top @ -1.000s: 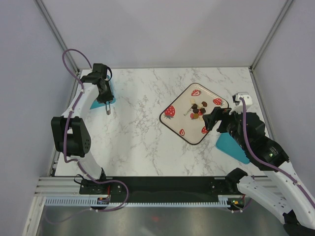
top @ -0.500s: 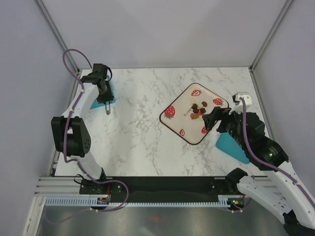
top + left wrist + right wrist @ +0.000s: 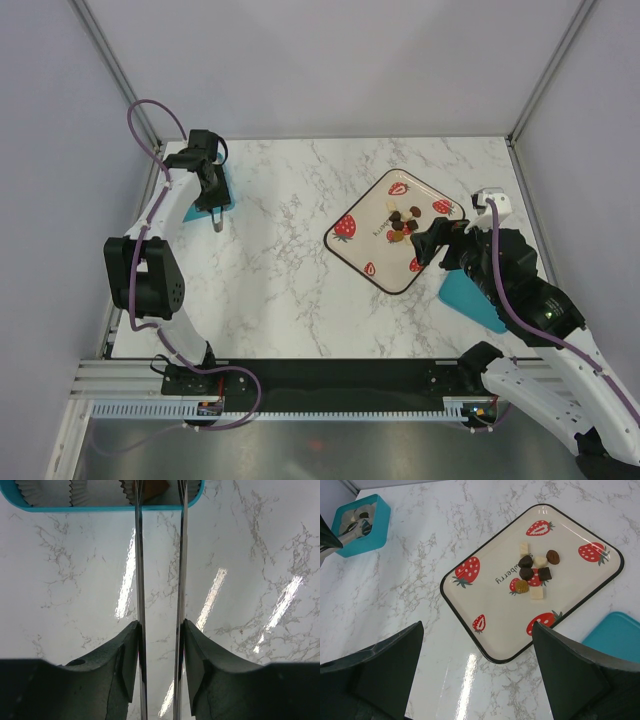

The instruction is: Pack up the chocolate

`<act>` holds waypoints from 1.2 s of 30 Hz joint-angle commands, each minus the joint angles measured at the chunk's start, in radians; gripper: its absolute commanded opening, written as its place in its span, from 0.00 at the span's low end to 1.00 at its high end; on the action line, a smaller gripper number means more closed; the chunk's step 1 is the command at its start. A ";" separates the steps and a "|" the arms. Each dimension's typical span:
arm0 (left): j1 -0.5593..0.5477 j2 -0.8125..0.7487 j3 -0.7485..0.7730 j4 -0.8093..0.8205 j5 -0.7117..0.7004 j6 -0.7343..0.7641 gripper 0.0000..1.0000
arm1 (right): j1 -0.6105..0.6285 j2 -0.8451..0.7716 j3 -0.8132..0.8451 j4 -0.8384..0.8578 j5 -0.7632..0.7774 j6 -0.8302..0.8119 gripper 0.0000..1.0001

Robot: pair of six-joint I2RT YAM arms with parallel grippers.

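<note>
Several chocolate pieces, dark, mid brown and pale, lie in a cluster on the strawberry-print tray, also seen from above. My right gripper is open and empty. It hovers over the tray's near right side. My left gripper holds thin metal tongs at the far left. The tongs reach over a teal box with paper cups. A brown piece shows between the tong arms there; I cannot tell whether it is gripped.
The teal box stands at the table's far left edge. A teal lid lies right of the tray, under my right arm. Bare marble lies between the box and the tray. Enclosure walls stand on the far, left and right sides.
</note>
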 commanded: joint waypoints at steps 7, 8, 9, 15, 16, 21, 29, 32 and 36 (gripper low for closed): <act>-0.015 -0.095 0.088 -0.009 0.019 0.049 0.47 | 0.002 -0.014 0.001 0.033 -0.013 0.011 0.98; -0.022 -0.107 0.096 -0.011 0.019 0.054 0.47 | 0.002 -0.014 0.003 0.034 -0.015 0.011 0.98; -0.044 -0.130 0.102 -0.011 0.021 0.061 0.47 | 0.002 -0.012 0.005 0.033 -0.016 0.015 0.98; -0.195 -0.201 0.133 -0.012 0.040 0.051 0.47 | 0.002 -0.017 0.009 0.033 -0.023 0.019 0.98; -0.228 -0.206 0.128 -0.011 0.050 0.048 0.47 | 0.002 -0.020 0.009 0.033 -0.023 0.021 0.98; -0.475 -0.207 0.108 0.000 0.051 -0.004 0.47 | 0.004 -0.031 0.018 0.021 -0.024 0.030 0.98; -0.788 -0.082 0.100 0.153 0.083 0.029 0.48 | 0.002 -0.057 0.037 -0.016 -0.016 0.030 0.98; -0.834 -0.032 0.116 0.184 0.091 0.040 0.49 | 0.001 -0.065 0.041 -0.030 -0.006 0.024 0.98; -0.872 0.053 0.120 0.212 0.100 0.061 0.52 | 0.002 -0.068 0.051 -0.039 0.000 0.015 0.98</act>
